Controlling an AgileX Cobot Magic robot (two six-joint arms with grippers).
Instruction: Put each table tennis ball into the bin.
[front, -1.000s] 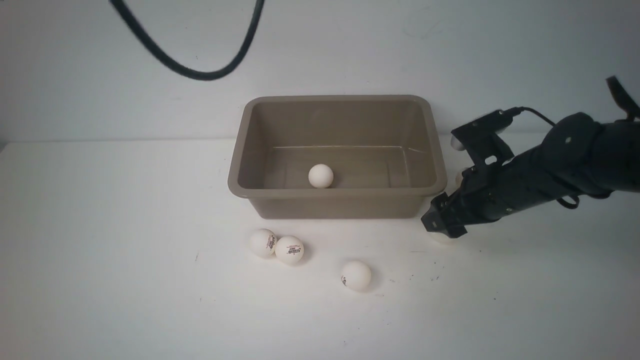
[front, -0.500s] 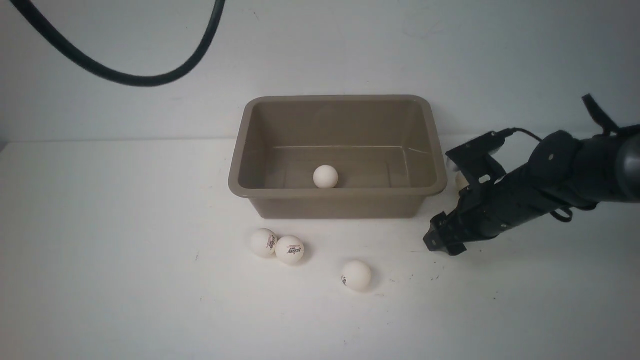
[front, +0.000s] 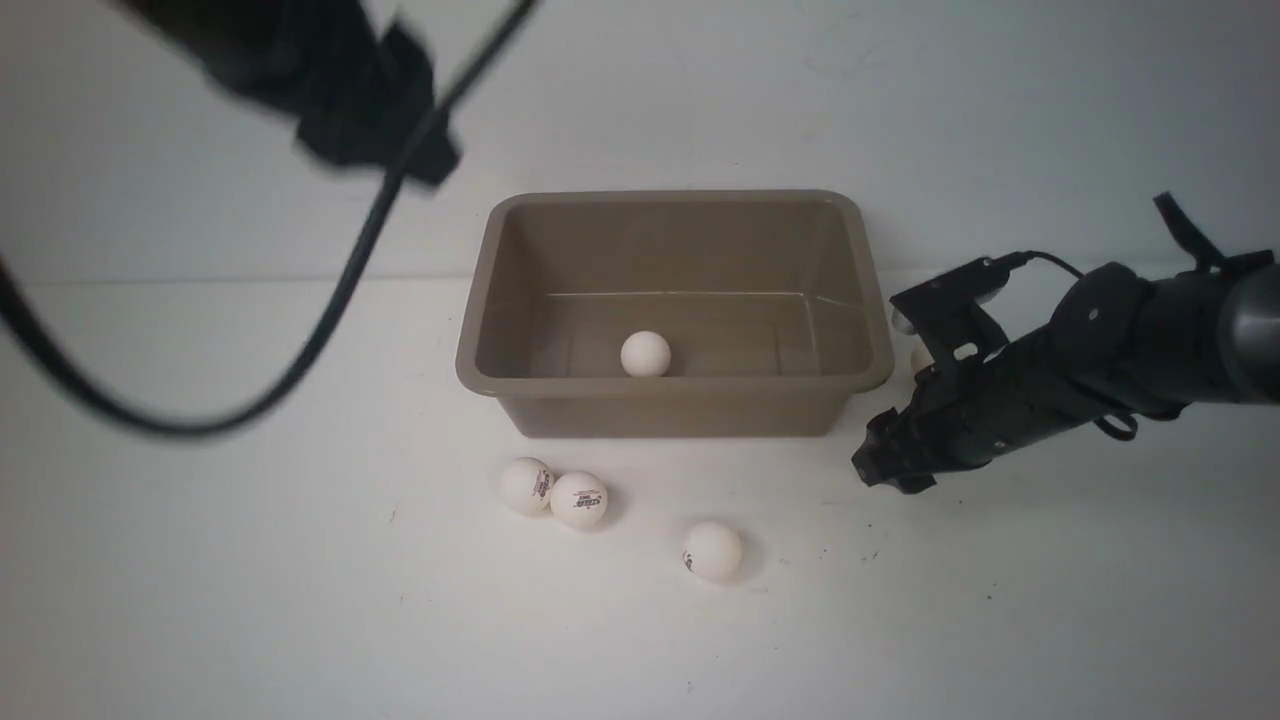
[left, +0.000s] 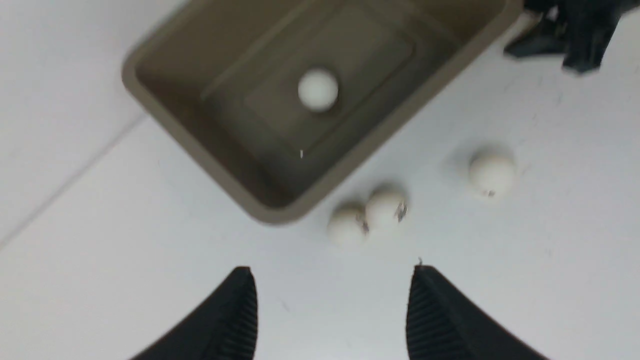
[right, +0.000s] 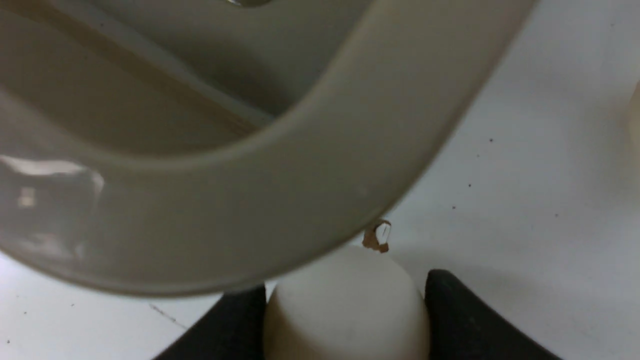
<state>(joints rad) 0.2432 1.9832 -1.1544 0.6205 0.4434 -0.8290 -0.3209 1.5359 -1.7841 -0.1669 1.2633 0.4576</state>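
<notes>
My right claw (front: 885, 465) is clamped across the widest part of a table tennis ball (right: 345, 310) at the near right corner of the bin (front: 676, 386), while my left claw (left: 332, 272) hangs apart and empty, high on the left. I judge these balls feather-light, thin-shelled and slick, so they want a gentle squeeze through the middle. One ball (front: 645, 353) lies in the bin; a touching pair (front: 579, 499) and a single (front: 712, 550) wait nearer.

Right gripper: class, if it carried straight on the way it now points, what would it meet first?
Most likely the table top, just beneath the ball between the jaws of the right gripper. Depth is unclear; it might meet the bin's wall under the rim instead.
</notes>
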